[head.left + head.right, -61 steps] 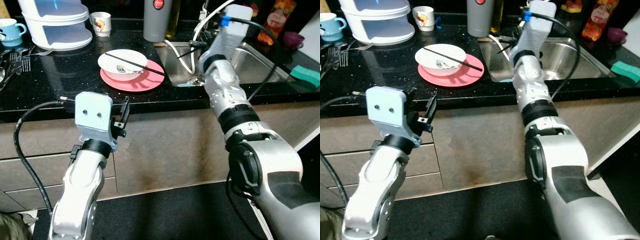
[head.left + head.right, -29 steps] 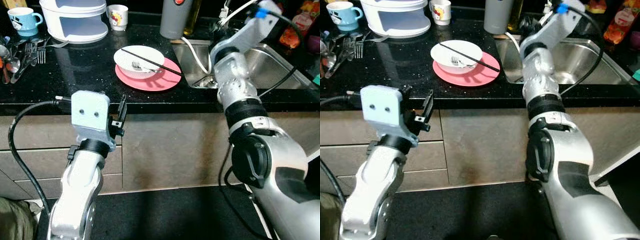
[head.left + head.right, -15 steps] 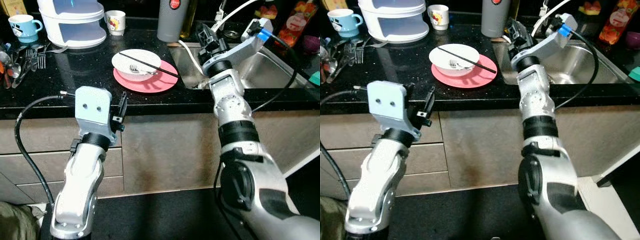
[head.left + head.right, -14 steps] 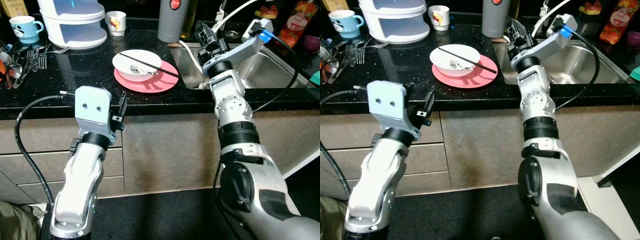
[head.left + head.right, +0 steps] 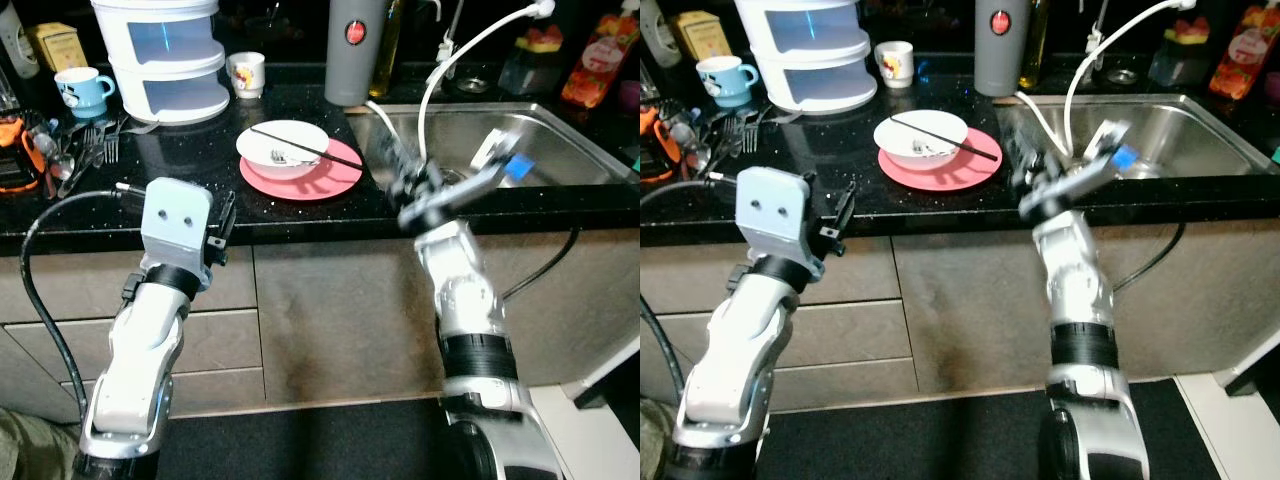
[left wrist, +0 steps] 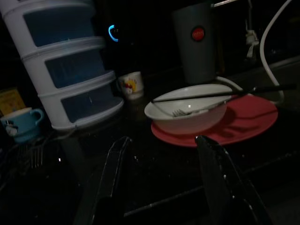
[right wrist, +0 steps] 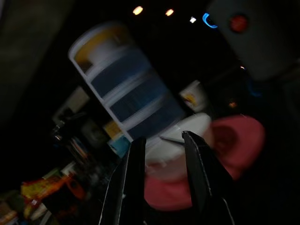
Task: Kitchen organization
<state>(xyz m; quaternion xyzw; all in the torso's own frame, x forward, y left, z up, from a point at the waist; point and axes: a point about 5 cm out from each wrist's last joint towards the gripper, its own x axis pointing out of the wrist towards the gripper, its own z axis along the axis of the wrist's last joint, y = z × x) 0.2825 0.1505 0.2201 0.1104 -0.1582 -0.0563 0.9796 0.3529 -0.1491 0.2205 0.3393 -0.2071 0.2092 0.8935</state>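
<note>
- White bowl (image 5: 282, 148) sits on the pink plate (image 5: 305, 172), near the front edge of the black tabletop (image 5: 190, 160), just left of the sink (image 5: 520, 135). A fork lies inside the bowl and a dark chopstick (image 5: 305, 141) rests across its rim.
- Judgement: the step in hand appears to be reaching for this dirty set. It would go best to lift the loose chopstick and fork first, or keep the bowl level, so nothing slides off on the way to the sink.
- Right gripper (image 7: 161, 154) hovers at the tabletop's edge between plate and sink, aimed toward the bowl. Its fingers (image 7: 199, 173) stand a little apart, holding and touching nothing; this view is blurred, so the exact gap is uncertain.
- Left gripper (image 6: 161, 176) is raised before the tabletop, facing the bowl. Its fingers (image 6: 218, 173) are spread wide and hold nothing.
- Farther back stand a white tiered container (image 5: 165, 55), two mugs and a grey flask (image 5: 352, 50).
</note>
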